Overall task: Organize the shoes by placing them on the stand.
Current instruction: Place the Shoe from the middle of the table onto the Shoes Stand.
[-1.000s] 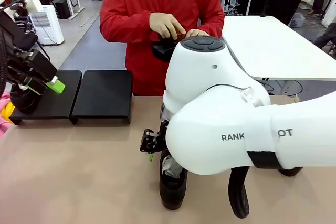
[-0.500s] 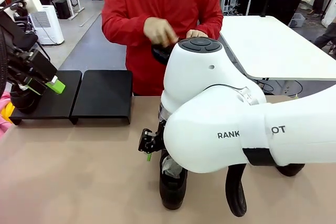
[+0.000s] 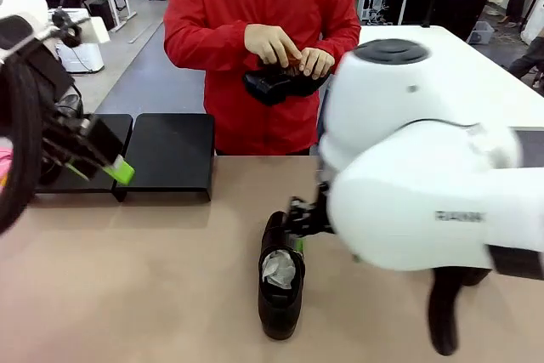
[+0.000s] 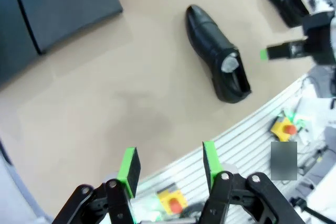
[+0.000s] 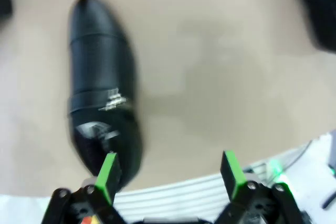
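- My left gripper (image 4: 169, 162) hangs above bare table (image 4: 131, 103), jaws partly apart with nothing between them.
- My right gripper (image 5: 168, 174) has its jaws wide apart and empty.
- A shoe (image 5: 100, 103) lies on the table just ahead of my right jaws, heel end nearest one pad.
- The stand (image 4: 63, 3) sits well ahead of my left jaws.
- A person's hands (image 3: 276, 44) hold a second shoe (image 3: 270, 84) beyond the table.
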Tool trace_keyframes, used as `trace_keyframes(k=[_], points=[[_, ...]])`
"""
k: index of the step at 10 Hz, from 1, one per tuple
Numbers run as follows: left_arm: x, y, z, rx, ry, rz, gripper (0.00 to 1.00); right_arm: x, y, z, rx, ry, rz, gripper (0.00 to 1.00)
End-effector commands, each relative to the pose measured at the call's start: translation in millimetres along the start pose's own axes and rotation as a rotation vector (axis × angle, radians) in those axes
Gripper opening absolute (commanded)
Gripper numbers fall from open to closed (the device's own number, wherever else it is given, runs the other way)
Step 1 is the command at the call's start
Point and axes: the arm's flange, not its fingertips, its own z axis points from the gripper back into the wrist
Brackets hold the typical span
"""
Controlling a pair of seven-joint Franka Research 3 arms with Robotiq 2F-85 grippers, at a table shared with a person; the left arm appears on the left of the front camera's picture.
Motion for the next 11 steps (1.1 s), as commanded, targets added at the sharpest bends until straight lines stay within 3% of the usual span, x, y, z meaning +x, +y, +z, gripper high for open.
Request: trace_keyframes(k=[1,3,4,6,9,11], points=[[-34.2,-48.4,-9.1,0.008,0.049,0.209,0.64,0.6,-34.2,-6.4,-0.047,0.007,-0.194,1.0],[-38.1,-81.4,-54.4,0.054,0.043,0.373,0.64,4.0,-54.6,-12.1,-0.058,-0.01,-0.345,1.0],[-35.2,-94.1,-85.5,0.119,0.061,0.409,0.64,11.7,-46.4,-8.5,-0.059,-0.004,-0.172,1.0],[-30.7,-119.5,-152.6,0.159,0.101,0.42,0.64,11.7,-46.4,-8.5,-0.059,-0.004,-0.172,1.0],[-14.6,-138.6,-207.0,0.126,0.077,0.478,0.64,11.7,-46.4,-8.5,-0.059,-0.004,-0.172,1.0],[-7.6,-147.1,-225.6,0.06,0.026,0.371,0.64,11.7,-46.4,-8.5,-0.059,-0.004,-0.172,1.0]])
